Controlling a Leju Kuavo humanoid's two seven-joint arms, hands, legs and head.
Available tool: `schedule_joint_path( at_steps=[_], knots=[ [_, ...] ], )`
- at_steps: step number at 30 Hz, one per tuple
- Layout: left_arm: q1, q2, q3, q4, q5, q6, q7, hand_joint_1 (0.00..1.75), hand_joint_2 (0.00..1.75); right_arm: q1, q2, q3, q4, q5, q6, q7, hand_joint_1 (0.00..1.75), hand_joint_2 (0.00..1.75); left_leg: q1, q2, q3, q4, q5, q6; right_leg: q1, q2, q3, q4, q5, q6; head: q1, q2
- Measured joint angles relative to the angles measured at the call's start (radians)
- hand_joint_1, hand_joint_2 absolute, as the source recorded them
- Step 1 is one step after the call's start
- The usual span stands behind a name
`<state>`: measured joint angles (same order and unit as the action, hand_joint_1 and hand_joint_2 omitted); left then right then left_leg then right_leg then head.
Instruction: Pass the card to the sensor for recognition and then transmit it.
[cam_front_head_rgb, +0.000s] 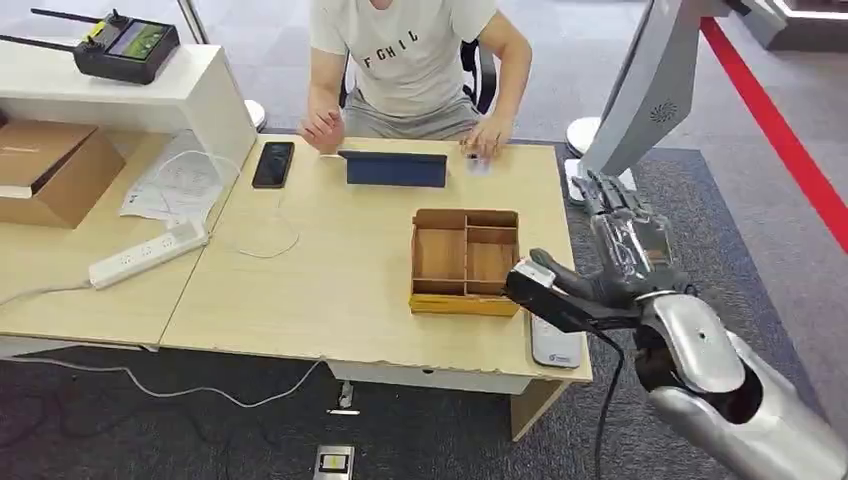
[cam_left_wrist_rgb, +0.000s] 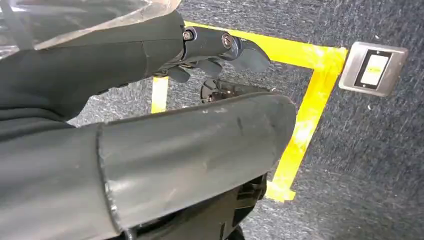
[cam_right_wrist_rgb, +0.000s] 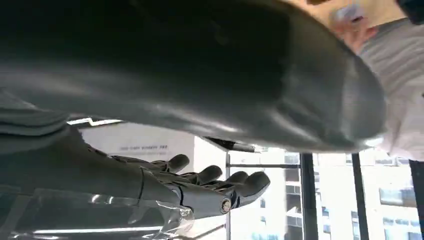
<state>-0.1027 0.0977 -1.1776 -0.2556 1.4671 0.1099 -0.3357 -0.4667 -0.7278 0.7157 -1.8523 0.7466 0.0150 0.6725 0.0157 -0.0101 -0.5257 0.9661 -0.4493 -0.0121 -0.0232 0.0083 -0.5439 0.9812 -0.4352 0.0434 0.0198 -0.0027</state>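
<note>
The right hand (cam_front_head_rgb: 585, 265) hovers off the near right corner of the worktop (cam_front_head_rgb: 330, 290), fingers apart and holding nothing, thumb jutting left toward the wooden tray (cam_front_head_rgb: 465, 262). The right wrist view shows the same: fingers (cam_right_wrist_rgb: 215, 180) spread, palm bare. The left hand (cam_left_wrist_rgb: 210, 52) hangs low over the carpet (cam_left_wrist_rgb: 380, 165), fingers held out nearly straight with nothing between them. The card (cam_front_head_rgb: 478, 163) appears to be the small pale thing at the far edge of the worktop, under a person's hand (cam_front_head_rgb: 487, 135), just right of a dark blue tablet (cam_front_head_rgb: 396, 169); it is too small to be sure. A grey-white flat device (cam_front_head_rgb: 556, 345), likely the sensor, lies at the near right edge, just under the right hand. The main risk is the reach: the card lies well beyond the tray, so the arm could clip the tray's wall and shove it on the way across. A thin card flat on wood may slip from the fingers or skid away, and the person's hand sits right on it, so contact is possible. The hand could also knock the device off the edge.
</note>
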Motion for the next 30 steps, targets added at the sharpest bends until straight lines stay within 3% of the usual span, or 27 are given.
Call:
schedule_joint_path(
  at_steps=[3,5,10,13,17,23,24,30],
  knots=[
    [0.0,0.0,0.008,0.002,0.006,0.01,0.005,0.0,0.0,0.1,-0.029,-0.045,-0.097,-0.032,-0.089,0.0,0.0,0.0,0.0,0.0,0.0,0.0,0.0,0.0,0.0,0.0,0.0,0.0,0.0,0.0,0.0,0.0],
    [-0.002,-0.002,0.01,0.003,0.014,0.021,0.01,0.0,0.0,0.157,-0.035,-0.064,-0.139,-0.058,-0.204,0.0,0.0,0.0,0.0,0.0,0.0,-0.001,0.0,0.0,0.0,0.0,0.0,0.0,0.0,0.0,0.001,0.0],
    [-0.004,-0.013,0.014,0.004,0.011,0.051,0.019,0.0,0.0,0.245,0.012,-0.041,-0.163,-0.007,-0.434,-0.022,0.0,0.0,0.001,0.0,0.0,-0.001,0.0,0.0,0.001,0.0,0.001,0.001,0.0,-0.001,0.0,0.0],
    [-0.007,-0.02,0.017,0.004,0.01,0.058,0.019,0.0,0.0,0.256,0.056,-0.007,-0.142,-0.03,-0.472,-0.062,0.0,0.0,0.001,0.0,0.0,-0.001,0.0,-0.001,0.001,0.0,0.001,0.001,0.0,-0.001,0.0,0.0],
    [-0.009,-0.025,0.024,0.004,0.011,0.073,0.027,0.0,0.0,0.257,0.13,0.056,-0.082,-0.088,-0.47,-0.095,0.0,0.0,0.001,0.0,0.0,-0.001,0.001,-0.001,0.001,0.0,0.0,0.001,0.0,-0.001,0.0,0.0],
    [-0.009,-0.026,0.026,0.004,0.012,0.073,0.029,0.0,0.0,0.252,0.177,0.094,-0.047,-0.102,-0.47,-0.105,0.0,0.0,0.001,0.0,-0.001,-0.001,0.001,-0.001,0.001,0.0,0.0,0.001,-0.001,-0.001,0.0,0.0],
    [-0.009,-0.026,0.026,0.004,0.012,0.073,0.029,0.0,0.0,0.252,0.181,0.098,-0.042,-0.102,-0.47,-0.105,0.0,1.75,0.001,0.0,-0.001,-0.001,0.001,-0.001,0.001,0.0,0.0,0.001,-0.001,-0.001,0.0,0.0],
    [-0.01,-0.026,0.027,0.004,0.02,0.096,0.053,0.0,0.0,0.237,0.249,0.119,0.016,-0.107,-0.388,-0.148,0.0,1.75,0.001,0.001,-0.001,-0.001,0.001,-0.001,0.001,0.0,0.0,0.001,-0.001,-0.001,0.0,0.0]
  ],
)
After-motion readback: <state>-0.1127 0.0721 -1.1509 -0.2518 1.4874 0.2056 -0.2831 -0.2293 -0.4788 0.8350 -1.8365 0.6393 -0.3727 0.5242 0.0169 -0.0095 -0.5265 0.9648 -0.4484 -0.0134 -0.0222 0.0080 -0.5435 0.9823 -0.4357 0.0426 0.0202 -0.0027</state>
